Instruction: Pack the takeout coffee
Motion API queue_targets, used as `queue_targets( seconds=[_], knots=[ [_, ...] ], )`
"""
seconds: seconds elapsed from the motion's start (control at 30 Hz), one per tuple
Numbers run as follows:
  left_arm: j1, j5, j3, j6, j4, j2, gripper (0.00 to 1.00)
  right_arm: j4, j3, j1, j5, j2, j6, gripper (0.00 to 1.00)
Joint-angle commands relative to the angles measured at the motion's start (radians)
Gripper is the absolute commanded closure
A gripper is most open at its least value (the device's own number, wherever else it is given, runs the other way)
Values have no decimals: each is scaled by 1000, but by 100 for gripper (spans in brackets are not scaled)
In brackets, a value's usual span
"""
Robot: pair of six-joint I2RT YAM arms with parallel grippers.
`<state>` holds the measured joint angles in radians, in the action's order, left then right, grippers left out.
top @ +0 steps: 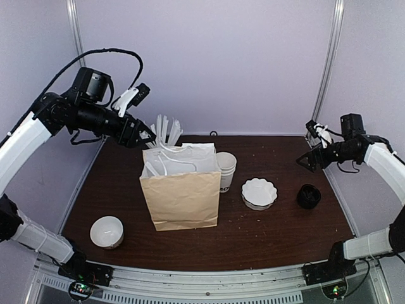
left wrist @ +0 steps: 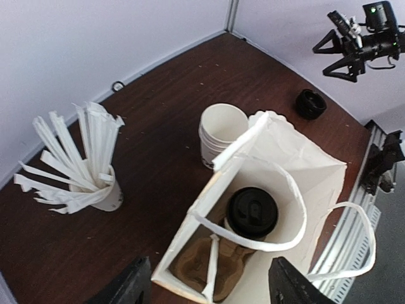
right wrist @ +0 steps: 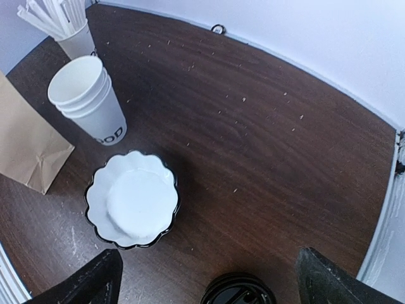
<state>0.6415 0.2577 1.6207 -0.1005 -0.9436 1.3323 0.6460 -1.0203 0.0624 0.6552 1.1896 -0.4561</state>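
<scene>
Takeout coffee stands inside paper bag, mid-desk, black lid up. Left gripper above bag, jaws wide, empty. Right gripper over right edge, also wide, empty.

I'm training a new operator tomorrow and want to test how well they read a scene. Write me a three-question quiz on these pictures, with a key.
1. True or false: the takeout coffee already stands inside the paper bag.
2. In the top view, what stands just right of the bag? A) the stack of lidless cups B) the white bowl C) the cup of straws
3. Fill in: the left gripper and the right gripper both have their jaws ____.
Key: 1 true; 2 A; 3 open.
</scene>
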Motion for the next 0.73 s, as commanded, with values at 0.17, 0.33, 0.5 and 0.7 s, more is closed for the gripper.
queue_targets(
  seconds=[0.17,0.33,0.5,0.7],
  knots=[
    [-34,-481,-69,145,111,-65,19,-17,-279,4,-261,81,271,1],
    [-158,-480,-144,108,195,-82,17,-31,-364,4,-247,46,341,0],
    [-207,-498,-180,66,249,-81,17,-22,-443,4,-163,-1,413,1],
    [-215,-475,-204,57,281,-75,17,15,-484,4,-98,-7,440,1]
  ],
)
